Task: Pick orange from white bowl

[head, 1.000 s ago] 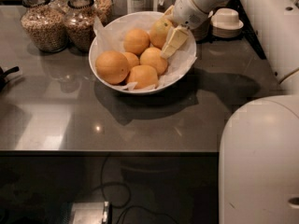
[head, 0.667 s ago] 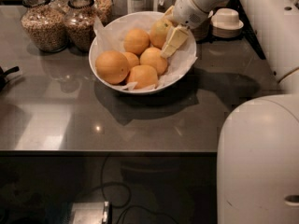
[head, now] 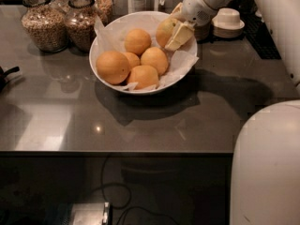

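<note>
The white bowl (head: 96,48), lined with crinkled white paper, stands on the dark counter at the back centre. It holds several deep-orange fruits (head: 112,67). The orange (head: 163,31), paler and yellowish, is at the bowl's right rim. My gripper (head: 172,28) reaches in from the upper right and is shut on the orange. One cream finger (head: 180,34) lies across the orange's front and the other shows behind it. The orange's right side is hidden by the finger.
Two glass jars of grain (head: 44,25) (head: 82,22) stand left of the bowl. Stacked cream paper bowls (head: 228,21) sit behind the arm at the right. My white body (head: 267,168) fills the lower right. The counter's front edge (head: 117,151) runs across the middle.
The gripper with the orange has risen slightly and shifted a little to the right. The other fruits and the bowl have not moved.
</note>
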Robot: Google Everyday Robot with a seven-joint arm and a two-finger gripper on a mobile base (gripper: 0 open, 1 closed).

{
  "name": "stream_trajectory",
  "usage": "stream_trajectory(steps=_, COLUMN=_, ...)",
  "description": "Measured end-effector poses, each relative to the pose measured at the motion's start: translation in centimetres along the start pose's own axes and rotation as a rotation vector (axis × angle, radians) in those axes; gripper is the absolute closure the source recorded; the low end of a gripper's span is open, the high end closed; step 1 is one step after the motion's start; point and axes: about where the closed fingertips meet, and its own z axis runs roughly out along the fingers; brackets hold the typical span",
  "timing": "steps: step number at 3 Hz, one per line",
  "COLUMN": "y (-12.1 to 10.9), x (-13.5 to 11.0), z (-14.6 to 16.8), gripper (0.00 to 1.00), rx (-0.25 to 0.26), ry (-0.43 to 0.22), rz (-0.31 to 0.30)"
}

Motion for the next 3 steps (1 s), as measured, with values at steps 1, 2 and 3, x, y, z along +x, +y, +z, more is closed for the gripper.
stream_trajectory(steps=1, y=0.0, x=0.6, z=-2.8, gripper=1.00, rx=0.088, ry=-0.010, rz=0.028)
stream_trajectory(steps=2, y=0.7, x=0.7, z=-6.4, gripper=1.00, rx=0.150, ry=-0.110, rz=0.031)
stream_trajectory(steps=3, y=2.4, x=-0.7, z=-10.1, gripper=1.00, rx=0.148, ry=-0.296, rz=-0.032)
